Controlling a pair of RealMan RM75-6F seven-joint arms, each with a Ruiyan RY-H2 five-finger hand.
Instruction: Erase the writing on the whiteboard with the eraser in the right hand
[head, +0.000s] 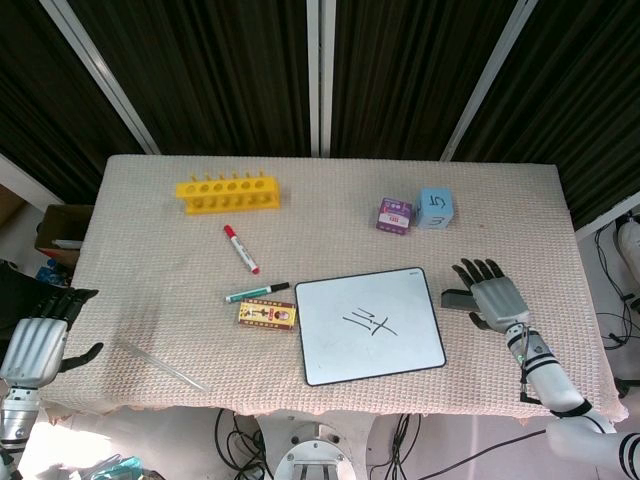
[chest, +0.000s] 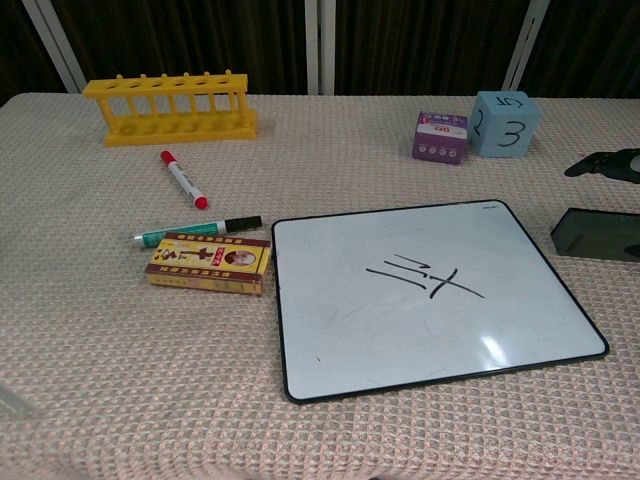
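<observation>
The whiteboard (head: 370, 325) (chest: 430, 295) lies at the middle front of the table, with a few black pen strokes (head: 371, 322) (chest: 425, 277) near its centre. The dark grey eraser (head: 458, 298) (chest: 597, 233) lies on the cloth just off the board's right edge. My right hand (head: 495, 293) (chest: 608, 163) hovers by the eraser's right side with its fingers spread and holds nothing. At the table's left front edge, my left hand (head: 40, 335) holds nothing, its fingers apart; the chest view does not show it.
A yellow rack (head: 228, 190) stands at the back left. A red-capped marker (head: 240, 248), a green marker (head: 256, 292) and a small card box (head: 267, 315) lie left of the board. A purple box (head: 394, 214) and a blue cube (head: 436, 208) sit behind it. A clear rod (head: 160, 365) lies front left.
</observation>
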